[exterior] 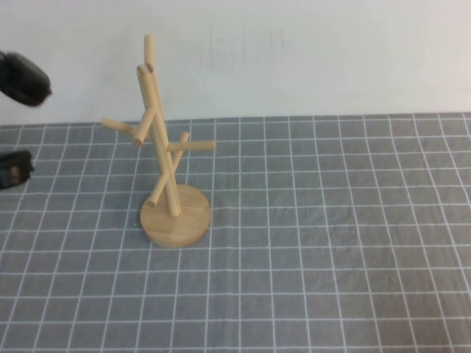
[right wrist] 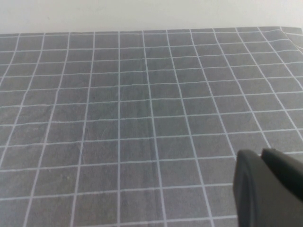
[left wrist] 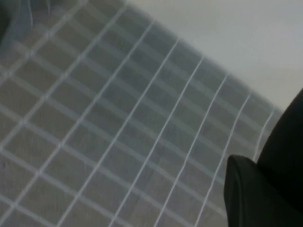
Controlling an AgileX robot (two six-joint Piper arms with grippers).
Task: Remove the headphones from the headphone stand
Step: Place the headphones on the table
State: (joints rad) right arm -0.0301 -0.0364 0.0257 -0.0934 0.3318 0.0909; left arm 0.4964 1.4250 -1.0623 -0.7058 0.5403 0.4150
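On the worktop [exterior: 331, 257] | headphone stand [exterior: 171, 213] upright, bare, unlabelled | left claw [exterior: 15, 168] at far-left edge, state unclear | right claw [right wrist: 267, 189] over grid cloth, state unclear

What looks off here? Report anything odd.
The headphone stand stands upright but bare: no headphones on its pegs. Left hand is at the far left, right hand over the checked cloth.

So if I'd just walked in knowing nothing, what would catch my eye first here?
The light wooden headphone stand, a little tree of pegs on a round base, standing left of centre on the grey checked cloth with nothing hanging on it. Next, dark shapes at the far left edge, too cut off to identify. Each wrist view shows cloth, white wall and a dark piece of the left gripper or right gripper.
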